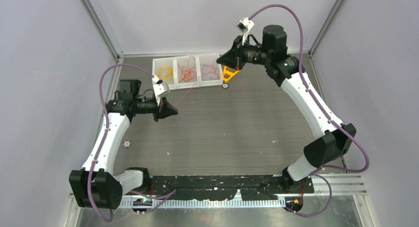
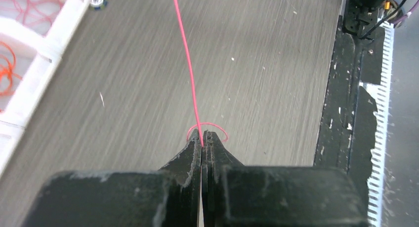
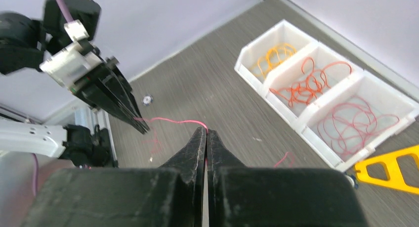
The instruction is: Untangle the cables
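One thin red cable (image 3: 173,121) stretches between my two grippers above the table. My left gripper (image 2: 203,135) is shut on one end, where a small red loop (image 2: 220,128) curls at its tips and the strand (image 2: 188,64) runs straight away. That gripper (image 1: 174,111) hovers left of centre. My right gripper (image 3: 206,132) is shut on the other end; it (image 1: 237,65) is beside the bins at the back. A short red curl (image 3: 282,160) shows by the right fingers; I cannot tell whether it belongs to the held cable.
A white three-compartment bin (image 1: 198,84) at the back holds yellow (image 3: 274,54), orange (image 3: 309,78) and red (image 3: 356,120) cables. An orange-yellow plastic triangle (image 1: 228,74) lies beside it. Small round fittings (image 1: 127,144) (image 1: 225,85) sit on the table. Black tape (image 1: 217,180) lines the near edge.
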Available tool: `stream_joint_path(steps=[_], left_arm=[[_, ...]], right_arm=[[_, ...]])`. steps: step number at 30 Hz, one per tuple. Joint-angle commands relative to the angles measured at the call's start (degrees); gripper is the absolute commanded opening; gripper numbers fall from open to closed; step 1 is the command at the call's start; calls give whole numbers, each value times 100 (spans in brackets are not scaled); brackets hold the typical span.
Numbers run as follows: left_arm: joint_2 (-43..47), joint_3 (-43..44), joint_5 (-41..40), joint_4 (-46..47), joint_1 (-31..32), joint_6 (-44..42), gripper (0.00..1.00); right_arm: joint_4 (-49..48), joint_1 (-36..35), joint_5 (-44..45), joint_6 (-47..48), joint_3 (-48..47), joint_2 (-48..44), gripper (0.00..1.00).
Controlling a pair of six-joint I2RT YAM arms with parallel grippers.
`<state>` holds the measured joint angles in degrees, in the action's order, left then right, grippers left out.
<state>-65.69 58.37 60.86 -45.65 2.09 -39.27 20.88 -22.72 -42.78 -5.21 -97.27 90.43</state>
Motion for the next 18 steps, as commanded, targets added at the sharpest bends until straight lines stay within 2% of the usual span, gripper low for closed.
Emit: stream_joint_path(steps=[1, 5, 11, 16, 17, 18], left_arm=[[30, -43, -254, 1318, 487, 826, 0], [-191, -122, -837, 2379, 995, 1686, 0], [-994, 127, -1332, 3609, 1742, 2502, 0], [-1532, 374, -1314, 3855, 1961, 2844, 0], [-1545, 392, -1295, 3855, 1936, 2887, 4], [-1528, 399, -1251, 3841, 1891, 2903, 13]], right_arm=[[-1040, -72, -150, -821, -278, -309, 5], [-1464, -188, -281, -1425, -467, -209, 5], [-2590, -241, -461, -3110, -721, 83, 5], [-2736, -464, -489, -3221, -988, 194, 5], [-2733, -476, -482, -3207, -979, 194, 6], [-2718, -483, -483, -3193, -949, 187, 5]])
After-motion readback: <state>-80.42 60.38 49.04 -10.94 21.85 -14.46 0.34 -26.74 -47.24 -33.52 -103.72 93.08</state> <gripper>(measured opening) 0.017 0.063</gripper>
